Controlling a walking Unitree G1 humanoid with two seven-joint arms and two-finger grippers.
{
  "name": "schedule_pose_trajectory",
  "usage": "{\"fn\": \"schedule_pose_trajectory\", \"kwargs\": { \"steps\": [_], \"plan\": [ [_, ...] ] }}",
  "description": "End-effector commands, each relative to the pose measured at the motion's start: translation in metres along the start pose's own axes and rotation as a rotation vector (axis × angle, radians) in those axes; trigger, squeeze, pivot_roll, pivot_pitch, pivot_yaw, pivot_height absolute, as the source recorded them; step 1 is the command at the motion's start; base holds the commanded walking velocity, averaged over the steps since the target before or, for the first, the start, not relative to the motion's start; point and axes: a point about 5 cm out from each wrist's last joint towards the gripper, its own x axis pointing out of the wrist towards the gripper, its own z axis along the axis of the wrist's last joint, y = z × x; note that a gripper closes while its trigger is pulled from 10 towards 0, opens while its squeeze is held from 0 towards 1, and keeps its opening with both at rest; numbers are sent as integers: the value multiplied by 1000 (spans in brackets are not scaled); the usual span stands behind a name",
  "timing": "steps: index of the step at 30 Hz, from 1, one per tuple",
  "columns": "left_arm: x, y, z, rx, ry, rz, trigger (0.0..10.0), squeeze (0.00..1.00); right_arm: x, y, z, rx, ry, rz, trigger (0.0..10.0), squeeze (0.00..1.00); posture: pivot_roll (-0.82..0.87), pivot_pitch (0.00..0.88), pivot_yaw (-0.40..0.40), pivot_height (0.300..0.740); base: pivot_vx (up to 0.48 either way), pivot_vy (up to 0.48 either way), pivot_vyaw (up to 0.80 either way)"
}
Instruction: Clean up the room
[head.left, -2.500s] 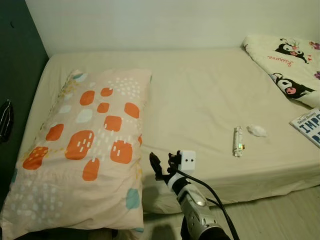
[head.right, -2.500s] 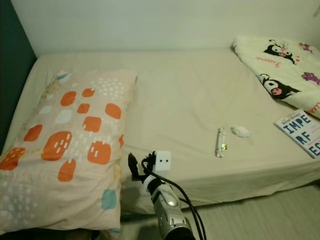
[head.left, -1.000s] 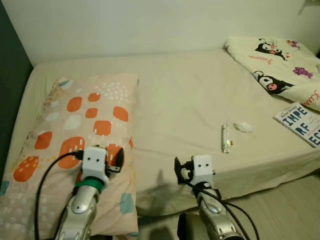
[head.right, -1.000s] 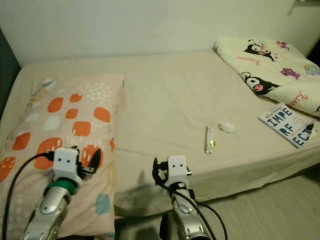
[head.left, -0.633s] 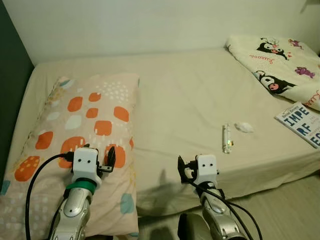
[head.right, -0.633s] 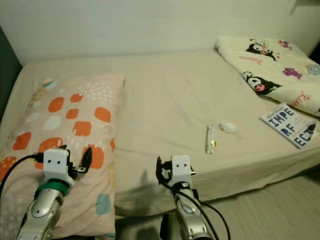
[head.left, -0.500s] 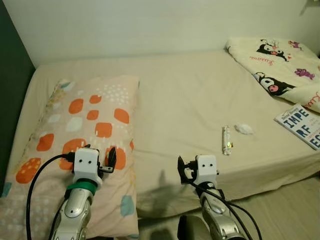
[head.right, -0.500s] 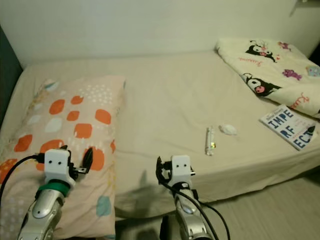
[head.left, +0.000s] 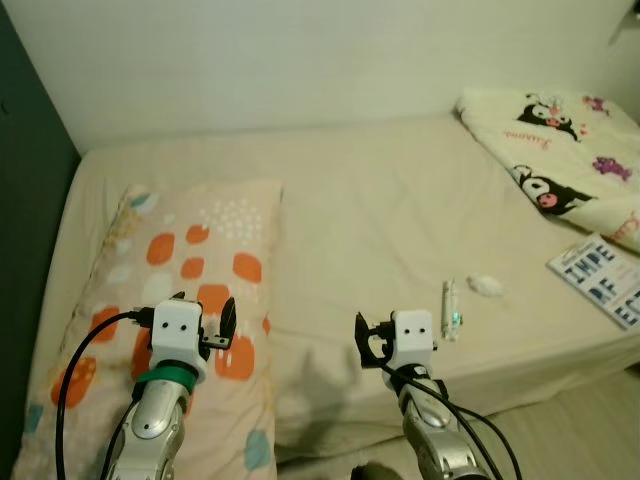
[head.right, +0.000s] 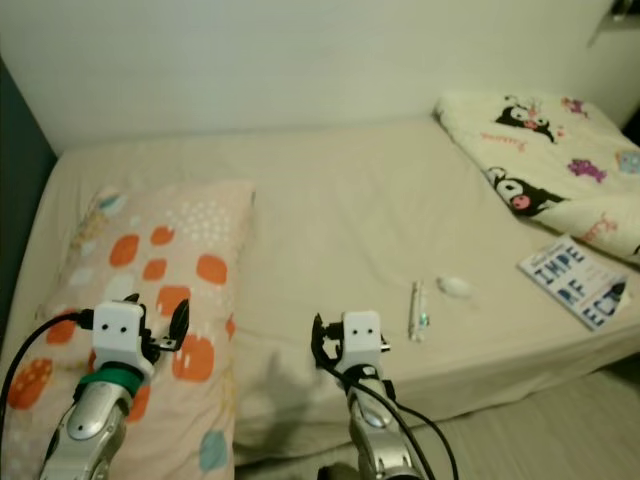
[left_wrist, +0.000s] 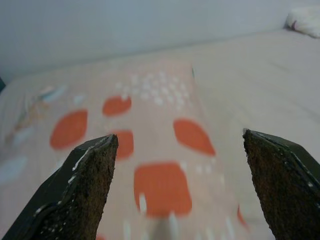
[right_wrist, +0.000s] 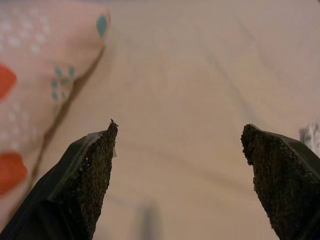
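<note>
Pillow (head.left: 180, 290), orange and teal blotches, lies lengthwise on the bed (head.left: 360, 220) directly under and ahead of the left gripper (left_wrist: 180, 150). Left jaws are spread wide with nothing between them; the wrist view shows both fingertips (left_wrist: 85, 185) framing the pillow's orange patches, no contact visible.

Right gripper (right_wrist: 182, 150) hovers above the bare sheet near the bed's front edge, jaws also spread and holding nothing. The pillow's edge sits just off its left finger; the sheet is between the tips.

Small white wrapped tube (head.left: 449, 297) with a green spot lies on the sheet just beyond and to the right of the right gripper, not between the jaws. Crumpled white scrap (head.left: 487, 285) is just beside the tube, further right.

Book (head.left: 598, 278) with blue lettering lies flat near the bed's right front corner, well apart from both grippers. Cartoon-print blanket (head.left: 560, 160) is bunched at the far right of the bed, behind the book. Pale wall (head.left: 330, 60) behind, dark panel (head.left: 25, 250) on the left side.
</note>
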Motion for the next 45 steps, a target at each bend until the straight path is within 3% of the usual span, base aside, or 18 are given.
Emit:
{"fn": "schedule_pose_trajectory", "kwargs": {
  "steps": [1, 7, 20, 26, 30, 31, 32, 37, 41, 45],
  "plan": [
    [-3, -1, -3, 4, 7, -3, 10000, 0, -3, 0, -5, 5, 18, -3, 10000, 0, 41, 20, 2, 715, 0, 0, 0],
    [-5, -5, -4, 1, 10, -14, 10000, 0, -4, 1, -6, 11, 20, 1, 10000, 0, 40, 16, 4, 740, 0, 0, 0],
    [-8, -6, -12, 1, 45, -14, 10000, 0, -10, -1, -16, 26, 50, 6, 10000, 0, 44, 17, 2, 740, 0, 0, 0],
    [-14, -8, -41, -14, 182, -24, 10000, 0, -19, -4, -45, -20, 202, 11, 10000, 0, 46, 14, -1, 740, 0, 0, 0],
    [-33, -8, -93, -43, 417, -18, 10000, 0, -43, -20, -86, -63, 431, -59, 10000, 0, 50, 1, -6, 740, 0, 0, 0],
    [-33, -8, -93, -43, 417, -18, 10000, 0, -43, -20, -86, -63, 431, -59, 10000, 0, 50, 1, -6, 740, 0, 0, 0],
    [-44, -8, -112, -30, 512, -28, 10000, 0, -51, -23, -96, -75, 498, -76, 10000, 0, 47, 0, -5, 740, 0, 0, 0],
    [-60, -9, -132, 7, 621, -67, 10000, 0, -61, -25, -107, -74, 577, -90, 10000, 0, 46, 0, -5, 740, 0, 0, 0],
    [-76, -12, -149, -37, 751, -47, 10000, 0, -72, -25, -119, -73, 669, -82, 10000, 0, 48, 0, -11, 740, 0, 0, 0],
    [-78, -12, -153, -55, 776, -30, 10000, 0, -73, -24, -121, -69, 683, -77, 10000, 0, 52, 0, -13, 740, 0, 0, 0]
  ]
}}
